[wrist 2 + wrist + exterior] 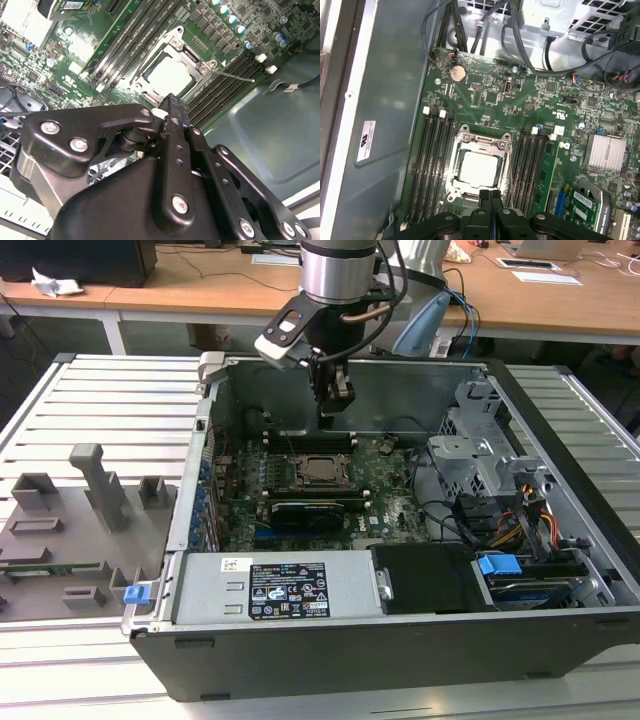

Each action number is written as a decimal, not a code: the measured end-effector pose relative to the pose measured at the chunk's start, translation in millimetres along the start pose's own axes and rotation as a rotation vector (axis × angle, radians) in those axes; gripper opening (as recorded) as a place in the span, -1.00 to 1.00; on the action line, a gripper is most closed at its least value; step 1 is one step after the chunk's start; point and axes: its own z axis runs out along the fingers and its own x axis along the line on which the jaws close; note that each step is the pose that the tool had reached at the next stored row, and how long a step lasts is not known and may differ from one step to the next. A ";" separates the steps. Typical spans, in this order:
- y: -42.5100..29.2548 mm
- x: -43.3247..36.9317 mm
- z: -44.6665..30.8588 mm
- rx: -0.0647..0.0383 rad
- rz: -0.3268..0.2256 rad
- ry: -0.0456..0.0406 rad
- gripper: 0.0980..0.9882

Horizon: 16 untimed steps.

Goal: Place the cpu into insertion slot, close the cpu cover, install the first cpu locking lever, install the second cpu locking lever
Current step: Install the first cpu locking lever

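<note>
1 cpu (479, 167), 1 cover (480, 142) — gripper (490, 196) nr, closed

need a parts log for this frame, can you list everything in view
computer case: one, dark grey, open, on the slatted table
circuit board: one, green, inside the case
cpu: one, pale silver, seated mid-board
cpu cover: one, grey metal frame, down around the cpu
memory slots: several, black, both sides of the cpu
heat sink: one, silver, on the board
power supply: one, grey, along the case's near wall in the exterior view
drive cage: one, grey, inside the case on the exterior view's right
fixture tray: one, grey, on the table at the exterior view's left
arm: one, silver and black, above the case
fingers: two, black, shut together and empty, over the board near the cpu
</note>
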 end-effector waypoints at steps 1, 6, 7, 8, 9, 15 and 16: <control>0.0 0.0 0.0 0.000 -0.003 0.0001 -0.98; 0.0 0.0 0.0 0.000 -0.015 0.0002 -0.98; 0.0 0.0 0.0 0.000 -0.017 0.0002 -0.98; 0.0 0.0 0.0 0.000 -0.022 0.0003 -0.98; 0.0 0.0 0.0 -0.001 -0.028 0.0003 -0.98; 0.0 0.0 0.0 -0.001 -0.049 0.0006 -0.98; 0.0 0.0 0.0 -0.001 -0.052 0.0006 -0.98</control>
